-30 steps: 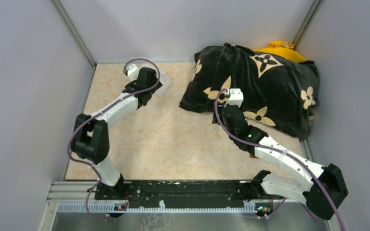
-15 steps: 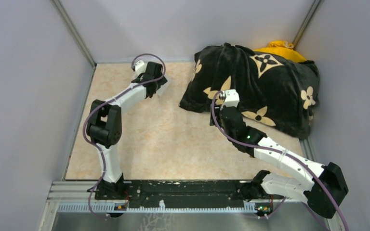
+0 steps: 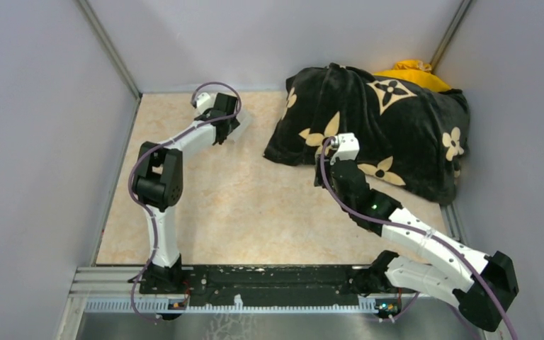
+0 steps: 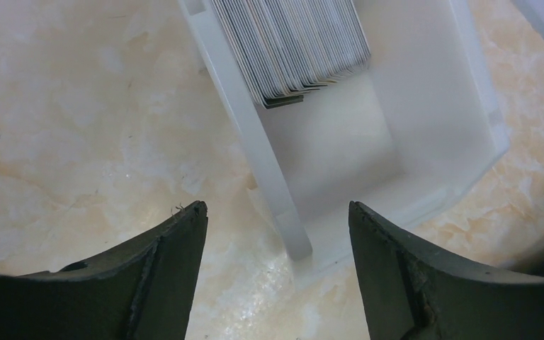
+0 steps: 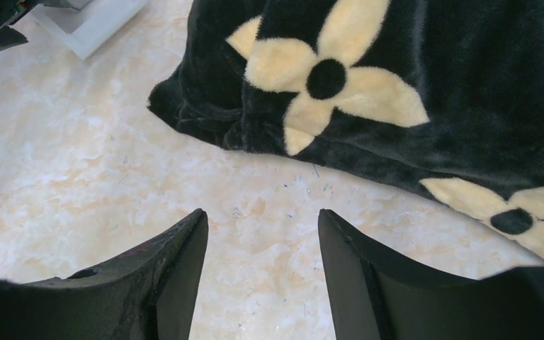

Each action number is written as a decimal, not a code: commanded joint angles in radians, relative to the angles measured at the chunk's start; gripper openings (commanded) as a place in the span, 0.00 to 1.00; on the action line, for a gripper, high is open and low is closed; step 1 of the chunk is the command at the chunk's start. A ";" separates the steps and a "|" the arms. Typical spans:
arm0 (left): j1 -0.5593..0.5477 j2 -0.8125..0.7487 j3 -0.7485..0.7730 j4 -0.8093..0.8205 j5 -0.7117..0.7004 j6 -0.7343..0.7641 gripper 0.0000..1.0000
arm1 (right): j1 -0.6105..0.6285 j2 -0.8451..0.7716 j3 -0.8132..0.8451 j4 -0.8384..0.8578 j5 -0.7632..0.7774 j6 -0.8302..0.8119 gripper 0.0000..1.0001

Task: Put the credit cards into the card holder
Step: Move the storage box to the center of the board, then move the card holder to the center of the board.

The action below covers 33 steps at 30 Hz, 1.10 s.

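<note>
Left arm [image 3: 184, 142]: it is reaching from its base at the near edge toward the far-left part of the table [image 3: 255, 205], with the elbow folding out beside the left wall.
Left gripper [image 4: 276, 207]: it is hanging right above the near end of the tray and pointing down at it.
Left fingers [image 4: 173, 276]: they are standing well spread and pinching nothing. The tray's long wall and near corner are showing in the gap below the tips. Whether anything is touching, I cannot tell.
Tray [image 4: 244, 142]: this whitish clear plastic box is sitting on the table at the far left, running slantwise away from the wrist camera.
Credit cards [image 4: 290, 49]: here they are, a tight pack standing on edge inside the tray's far part. They are leaning on one another with pale grey edges showing, and a darker one is peeking out at the bottom.
Right arm [image 3: 411, 227]: it is stretching from the near right toward the middle of the table.
Right gripper [image 5: 261, 212]: it is hovering over the marbled table, close to the blanket's near-left edge.
Right fingers [image 5: 170, 283]: they are spread wide and holding nothing, with only table showing between them.
Blanket [image 3: 389, 127]: black plush with cream flowers, it is lying heaped across the far right, its front fold resting on the table just beyond the right fingers.
Yellow cloth [image 3: 411, 71]: it is poking out behind the blanket's far edge, near the right corner.
</note>
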 commanded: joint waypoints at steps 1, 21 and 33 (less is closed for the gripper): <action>0.013 0.026 0.008 0.003 -0.018 0.006 0.75 | 0.013 -0.040 0.030 -0.083 0.061 0.035 0.57; 0.015 -0.065 -0.119 -0.013 0.008 0.005 0.29 | -0.038 0.205 0.213 -1.188 0.433 1.410 0.51; -0.026 -0.213 -0.266 -0.044 0.018 -0.022 0.22 | -0.515 -0.110 -0.077 -0.898 0.267 1.257 0.48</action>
